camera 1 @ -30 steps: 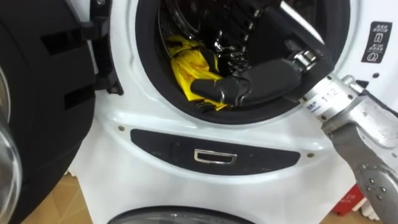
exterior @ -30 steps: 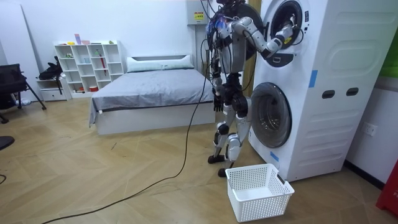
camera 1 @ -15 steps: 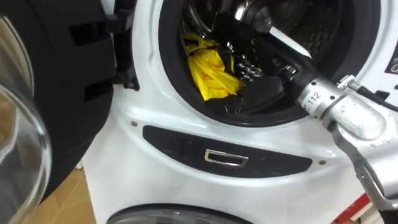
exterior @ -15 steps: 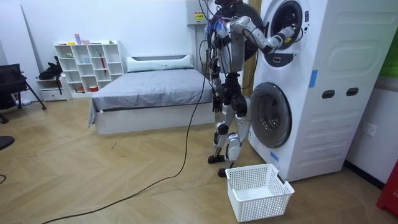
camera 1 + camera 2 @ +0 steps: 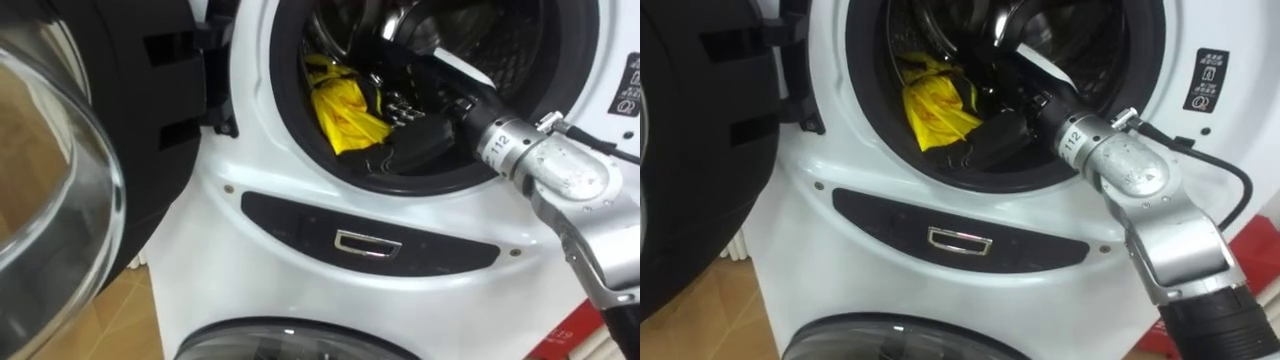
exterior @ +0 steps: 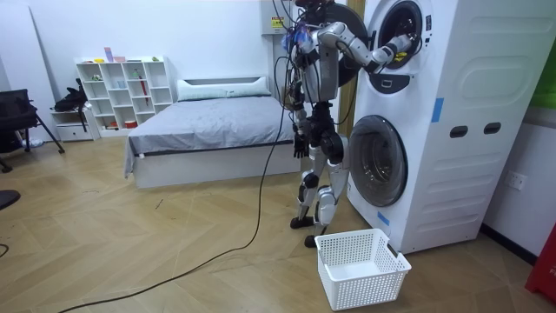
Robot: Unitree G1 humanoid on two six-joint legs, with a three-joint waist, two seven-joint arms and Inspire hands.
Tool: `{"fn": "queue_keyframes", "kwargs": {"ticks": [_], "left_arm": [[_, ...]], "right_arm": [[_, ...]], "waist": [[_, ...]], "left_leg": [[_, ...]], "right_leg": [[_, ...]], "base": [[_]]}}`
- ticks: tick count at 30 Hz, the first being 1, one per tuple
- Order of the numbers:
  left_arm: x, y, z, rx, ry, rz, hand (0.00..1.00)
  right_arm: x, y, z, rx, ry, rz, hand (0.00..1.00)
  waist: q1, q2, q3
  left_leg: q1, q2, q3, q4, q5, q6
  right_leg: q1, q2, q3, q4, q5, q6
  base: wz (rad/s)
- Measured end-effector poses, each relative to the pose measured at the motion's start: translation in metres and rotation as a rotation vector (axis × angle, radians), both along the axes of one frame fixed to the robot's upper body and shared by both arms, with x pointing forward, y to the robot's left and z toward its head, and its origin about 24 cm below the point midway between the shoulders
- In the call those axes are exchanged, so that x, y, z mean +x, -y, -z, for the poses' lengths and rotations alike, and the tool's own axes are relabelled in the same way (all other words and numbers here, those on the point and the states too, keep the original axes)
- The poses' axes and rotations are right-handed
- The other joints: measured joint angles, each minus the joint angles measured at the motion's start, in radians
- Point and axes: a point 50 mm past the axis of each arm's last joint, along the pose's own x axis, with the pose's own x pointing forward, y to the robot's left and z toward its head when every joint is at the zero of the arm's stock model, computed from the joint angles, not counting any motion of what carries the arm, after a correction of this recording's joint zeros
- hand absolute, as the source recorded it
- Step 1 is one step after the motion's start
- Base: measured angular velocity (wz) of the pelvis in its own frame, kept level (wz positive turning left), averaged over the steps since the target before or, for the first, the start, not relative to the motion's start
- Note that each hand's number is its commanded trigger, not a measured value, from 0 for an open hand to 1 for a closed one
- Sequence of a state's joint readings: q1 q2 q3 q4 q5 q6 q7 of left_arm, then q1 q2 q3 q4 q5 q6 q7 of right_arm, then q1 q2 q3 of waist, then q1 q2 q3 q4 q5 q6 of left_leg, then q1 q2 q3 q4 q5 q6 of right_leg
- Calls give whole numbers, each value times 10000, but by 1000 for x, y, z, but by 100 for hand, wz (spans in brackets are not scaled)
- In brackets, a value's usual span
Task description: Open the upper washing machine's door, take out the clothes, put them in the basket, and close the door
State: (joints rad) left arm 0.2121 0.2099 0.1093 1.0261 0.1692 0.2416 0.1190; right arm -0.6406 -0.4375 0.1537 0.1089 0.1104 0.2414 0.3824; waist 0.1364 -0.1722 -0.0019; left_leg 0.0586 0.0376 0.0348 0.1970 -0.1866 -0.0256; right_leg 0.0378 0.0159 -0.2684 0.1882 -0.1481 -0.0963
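Clothes (image 5: pixel 345 110): one yellow piece inside the washing machine (image 5: pixel 250 270) drum in the left eye view, right hand (image 5: pixel 420 145) just beside, finger hold impossible to tell. Right eye view alike. Room view: floor basket (image 6: pixel 360 265) empty, nothing out yet.

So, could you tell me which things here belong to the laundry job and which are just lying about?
For the job:
yellow garment inside the upper washing machine
right hand reaching in beside it
open door
white basket on the floor, probably for the clothes

Just lying about:
bed
white shelf unit
lower machine, door shut
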Motion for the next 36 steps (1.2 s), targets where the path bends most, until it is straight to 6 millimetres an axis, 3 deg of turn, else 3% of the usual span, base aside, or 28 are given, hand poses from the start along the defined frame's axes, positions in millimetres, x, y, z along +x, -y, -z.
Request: {"fn": "queue_keyframes", "kwargs": {"ticks": [6, 10, 14, 21, 30, 36], "left_arm": [[8, -4, -2, -72, 45, -20, 0], [20, -10, -5, 117, 270, 223, 0], [20, -14, -6, 320, 224, 281, 0], [27, -17, -8, 731, 368, 284, 0], [26, -15, -7, 710, 435, 503, 0], [24, -13, -7, 840, 732, 426, 0]], "right_arm": [[2, 3, 2, -1495, -53, 45, 100], [6, 14, 7, -2918, -25, 865, 100], [4, 17, 11, -3145, -147, 916, 100], [3, 17, 9, -3206, -98, 863, 100], [-6, 3, -5, -3184, 829, 449, 100], [-28, -17, -35, -3113, 2368, -293, 100]], "waist": [[72, -15, 13], [370, -148, 45], [591, -235, 47], [638, -282, 62], [662, -371, 8], [392, -273, -11]], "left_leg": [[185, -2, -70, -20, 0, -2], [274, -3, -119, -109, 0, -11], [585, -10, -103, -291, -17, -16], [580, -10, -47, -301, -22, -13], [601, 87, 380, -454, -7, -37], [459, 106, 534, -481, -45, -34]], "right_leg": [[191, -3, -88, -51, -2, -3], [348, 44, -78, -187, -6, 5], [511, 56, -49, -221, -28, 30], [465, 52, -25, -196, -28, 32], [298, 185, 440, -164, 34, -22], [-28, 239, 709, -168, 69, -21]], "base": [[4], [5], [-1], [0], [-14], [-15]]}}
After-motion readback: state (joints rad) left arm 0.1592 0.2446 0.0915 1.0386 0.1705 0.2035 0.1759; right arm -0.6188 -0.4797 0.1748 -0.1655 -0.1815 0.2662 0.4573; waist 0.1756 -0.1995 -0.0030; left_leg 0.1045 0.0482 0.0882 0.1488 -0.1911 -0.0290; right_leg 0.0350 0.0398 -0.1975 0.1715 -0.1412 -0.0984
